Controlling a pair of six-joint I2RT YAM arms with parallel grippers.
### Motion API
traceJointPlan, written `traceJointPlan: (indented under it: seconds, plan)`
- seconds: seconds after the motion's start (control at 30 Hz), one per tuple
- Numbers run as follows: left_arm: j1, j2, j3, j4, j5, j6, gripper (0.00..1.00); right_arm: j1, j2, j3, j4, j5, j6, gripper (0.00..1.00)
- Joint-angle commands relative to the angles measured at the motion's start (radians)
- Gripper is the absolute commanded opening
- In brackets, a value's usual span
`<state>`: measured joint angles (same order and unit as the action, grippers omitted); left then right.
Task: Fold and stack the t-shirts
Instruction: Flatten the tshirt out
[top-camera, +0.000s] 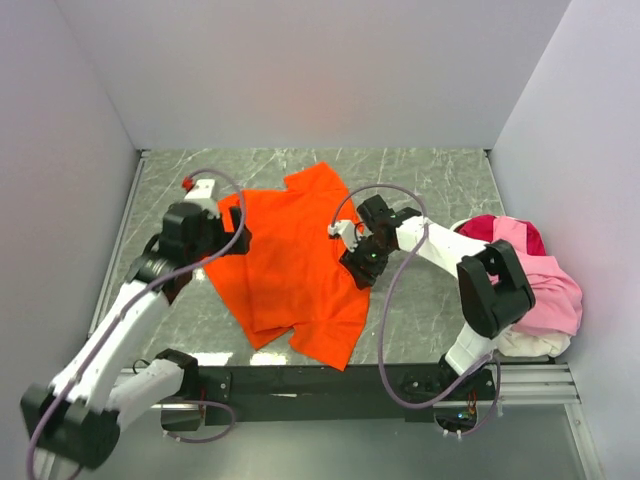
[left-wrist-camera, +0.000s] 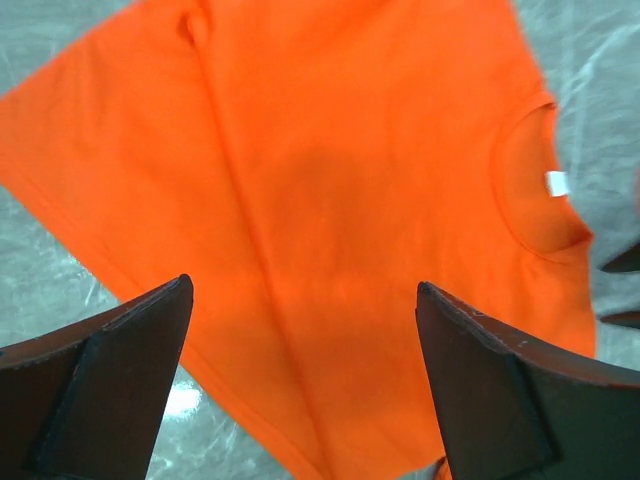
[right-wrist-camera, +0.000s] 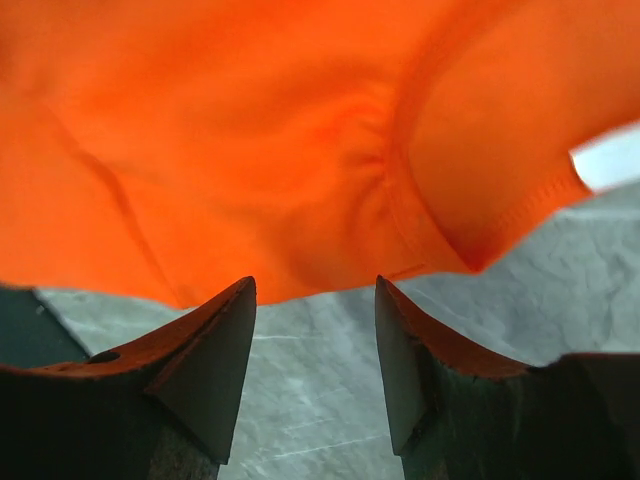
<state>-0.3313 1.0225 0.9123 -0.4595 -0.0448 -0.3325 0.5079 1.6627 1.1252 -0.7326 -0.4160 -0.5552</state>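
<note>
A bright orange t-shirt (top-camera: 290, 260) lies spread on the marble table, its collar toward the right. My left gripper (top-camera: 238, 232) hovers over the shirt's left edge, jaws wide open and empty; in the left wrist view the orange t-shirt (left-wrist-camera: 330, 190) fills the space past the gripper (left-wrist-camera: 303, 288). At the collar side my right gripper (top-camera: 352, 262) stands open just off the cloth's edge; the right wrist view shows the orange t-shirt (right-wrist-camera: 300, 140) beyond the gripper (right-wrist-camera: 315, 285), with bare table between the fingers. Other t-shirts, pink (top-camera: 545, 285), magenta-red (top-camera: 490, 228) and white (top-camera: 525, 343), lie heaped at the right.
Grey walls close in the table at left, back and right. The marble table (top-camera: 430, 180) shows behind and to the right of the orange shirt. A black rail (top-camera: 330, 382) with the arm bases runs along the near edge.
</note>
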Motion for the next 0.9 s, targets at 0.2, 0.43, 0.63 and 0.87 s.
traceJointPlan:
  seconds: [0.2, 0.43, 0.63, 0.87]
  plan:
    - [0.003, -0.219, -0.179, 0.122, -0.021, 0.049, 1.00, -0.020, 0.088, 0.004, 0.151, 0.220, 0.235, 0.57]
    - [0.003, -0.248, -0.184, 0.131, -0.013, 0.049, 0.99, -0.031, 0.183, 0.047, 0.131, 0.201, 0.265, 0.45]
    - [0.003, -0.268, -0.191, 0.145, 0.025, 0.052, 0.99, -0.089, 0.160, 0.067, 0.122, 0.247, 0.267, 0.00]
    - [0.002, -0.234, -0.205, 0.182, 0.173, 0.072, 0.99, -0.386, 0.232, 0.292, 0.079, 0.402, 0.198, 0.00]
